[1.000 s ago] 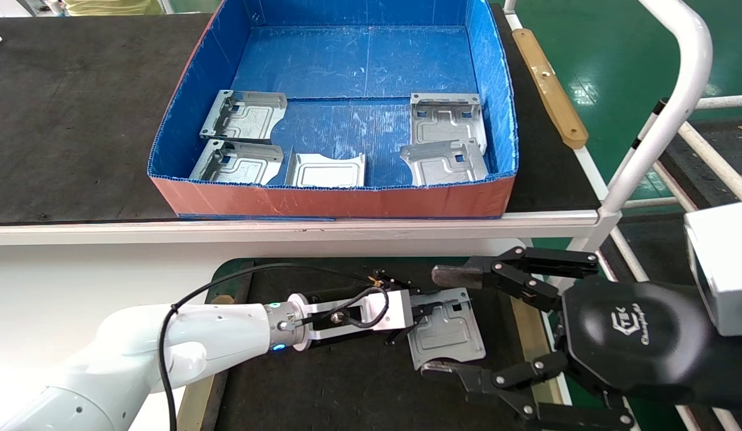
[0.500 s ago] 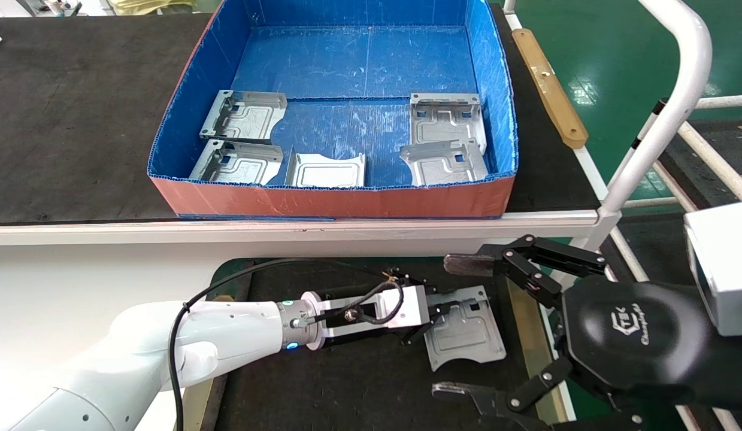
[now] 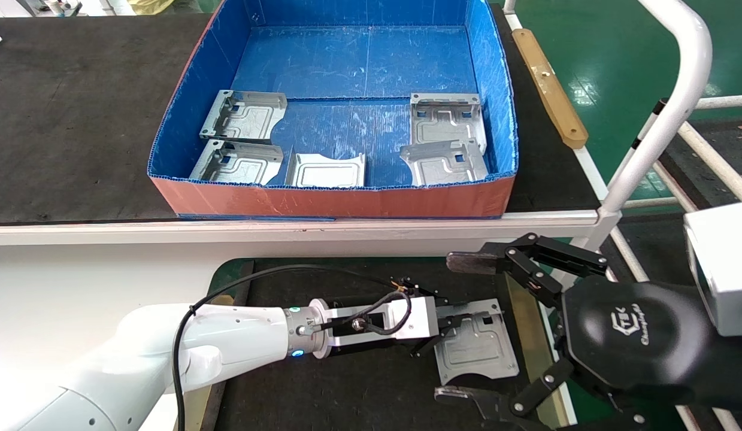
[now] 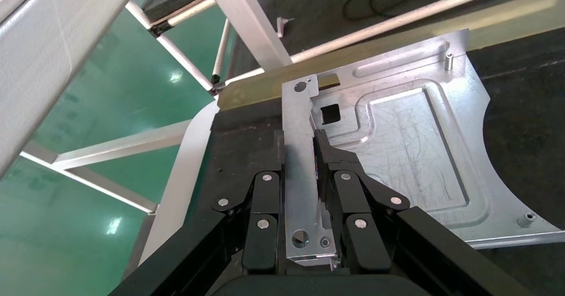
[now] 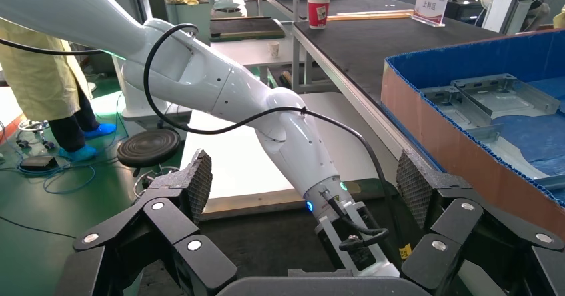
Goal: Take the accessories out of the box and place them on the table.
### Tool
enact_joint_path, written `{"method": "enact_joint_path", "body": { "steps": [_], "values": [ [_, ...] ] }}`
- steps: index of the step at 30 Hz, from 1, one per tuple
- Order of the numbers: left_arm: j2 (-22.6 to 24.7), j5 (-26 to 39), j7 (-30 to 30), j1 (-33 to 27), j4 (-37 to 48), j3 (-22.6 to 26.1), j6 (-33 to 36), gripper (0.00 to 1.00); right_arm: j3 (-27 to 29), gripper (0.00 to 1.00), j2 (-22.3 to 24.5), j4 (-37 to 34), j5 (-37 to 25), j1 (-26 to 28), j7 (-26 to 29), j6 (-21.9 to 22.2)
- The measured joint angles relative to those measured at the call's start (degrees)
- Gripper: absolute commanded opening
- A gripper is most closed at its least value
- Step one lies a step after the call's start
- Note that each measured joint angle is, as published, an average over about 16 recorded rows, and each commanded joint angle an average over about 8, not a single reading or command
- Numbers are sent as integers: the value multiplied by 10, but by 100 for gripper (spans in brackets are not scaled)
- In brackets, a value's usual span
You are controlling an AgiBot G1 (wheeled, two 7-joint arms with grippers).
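Note:
My left gripper (image 3: 451, 326) is shut on the upright flange of one silver accessory plate (image 3: 478, 344) and holds it low over the right side of the table's black mat (image 3: 347, 383). In the left wrist view the jaws (image 4: 300, 143) pinch the flange and the plate (image 4: 400, 143) lies flat beyond, reaching the tan strip. My right gripper (image 3: 460, 328) is open wide, one finger on each side of that plate, not touching it. Several more plates (image 3: 445, 120) lie in the blue box (image 3: 335, 200) on the bench behind.
The white tabletop (image 3: 77, 287) stretches left of the mat. A white tube frame (image 3: 676, 90) rises at the right. A tan strip (image 3: 526, 335) borders the mat under the right gripper. The right wrist view shows my left arm (image 5: 293, 143) and the box's orange wall (image 5: 453, 123).
My left gripper has carried the plate to the right across the mat. The right gripper's fingers have spread wider around it.

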Motion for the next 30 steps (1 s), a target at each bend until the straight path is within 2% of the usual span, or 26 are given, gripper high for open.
{"method": "enact_joint_path", "body": {
  "steps": [2,30],
  "values": [
    [0,-3,0,0,-1,3,0,100,0,100,0,0,0,0,0,0],
    [0,-1,0,0,-1,1,0,100,0,100,0,0,0,0,0,0]
  ]
}}
